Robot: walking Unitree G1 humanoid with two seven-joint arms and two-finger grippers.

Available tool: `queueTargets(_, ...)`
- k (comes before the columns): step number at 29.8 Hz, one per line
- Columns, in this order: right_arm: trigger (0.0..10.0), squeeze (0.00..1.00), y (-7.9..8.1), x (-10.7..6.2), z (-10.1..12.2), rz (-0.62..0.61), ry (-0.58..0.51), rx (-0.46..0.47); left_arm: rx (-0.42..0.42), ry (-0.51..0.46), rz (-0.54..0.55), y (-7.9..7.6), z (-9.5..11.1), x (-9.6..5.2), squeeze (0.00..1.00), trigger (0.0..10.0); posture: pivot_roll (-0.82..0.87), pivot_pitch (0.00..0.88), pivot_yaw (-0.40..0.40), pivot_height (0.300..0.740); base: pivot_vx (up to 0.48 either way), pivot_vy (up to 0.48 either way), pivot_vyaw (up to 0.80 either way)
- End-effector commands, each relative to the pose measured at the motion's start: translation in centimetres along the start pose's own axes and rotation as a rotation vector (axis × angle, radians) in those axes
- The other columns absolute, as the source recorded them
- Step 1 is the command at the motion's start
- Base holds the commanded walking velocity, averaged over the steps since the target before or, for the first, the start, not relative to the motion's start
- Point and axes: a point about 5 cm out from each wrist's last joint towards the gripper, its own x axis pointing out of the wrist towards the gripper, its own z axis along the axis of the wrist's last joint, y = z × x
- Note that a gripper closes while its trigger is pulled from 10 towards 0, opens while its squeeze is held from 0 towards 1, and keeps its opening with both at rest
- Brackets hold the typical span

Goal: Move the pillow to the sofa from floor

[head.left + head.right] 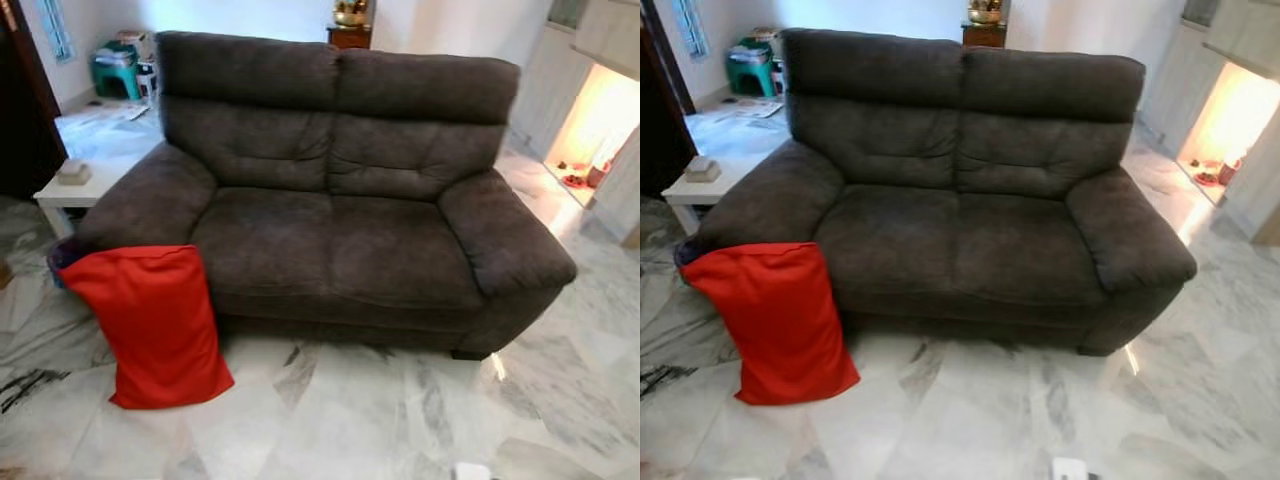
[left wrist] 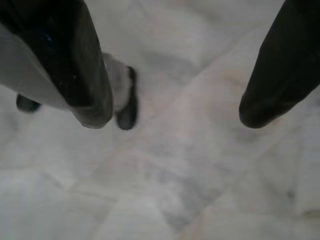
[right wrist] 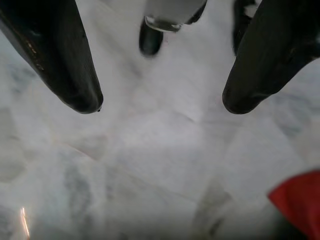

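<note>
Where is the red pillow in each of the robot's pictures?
Left eye view: the red pillow stands on the marble floor, leaning on the dark sofa at its left front corner.
Right eye view: same spot, lower left of the picture.
Left wrist view: not in it.
Right wrist view: a red corner at the picture's edge.
Shared landmark: the marble floor.

There is one red pillow [image 1: 150, 325], one dark sofa [image 1: 340, 220] with two seats, one white tabletop [image 1: 70, 190] and one green stool [image 1: 117, 72].
</note>
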Motion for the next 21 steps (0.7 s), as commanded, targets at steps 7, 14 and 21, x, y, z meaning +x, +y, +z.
queueTargets(7, 10.0, 0.0, -0.97, -0.25, -0.41, -0.025, 0.01, 0.007, -0.001, -0.002, -0.024, -0.93, 0.2, 0.18, 0.0, 10.0, -0.04, 0.007, -0.017, 0.74, 0.0, 0.377, 0.0)
queueTargets(14, 10.0, 0.0, -0.98, -0.25, -0.37, -0.024, 0.008, 0.008, -0.003, -0.002, -0.025, -0.96, 0.2, 0.18, 0.0, 10.0, -0.04, 0.012, -0.019, 0.74, 0.0, 0.376, 0.0)
queueTargets(21, 10.0, 0.0, -0.93, -0.25, -0.38, -0.022, 0.007, 0.011, -0.001, -0.002, -0.022, -0.82, 0.22, 0.17, 0.0, 10.0, -0.04, 0.015, -0.016, 0.74, 0.0, 0.353, 0.0)
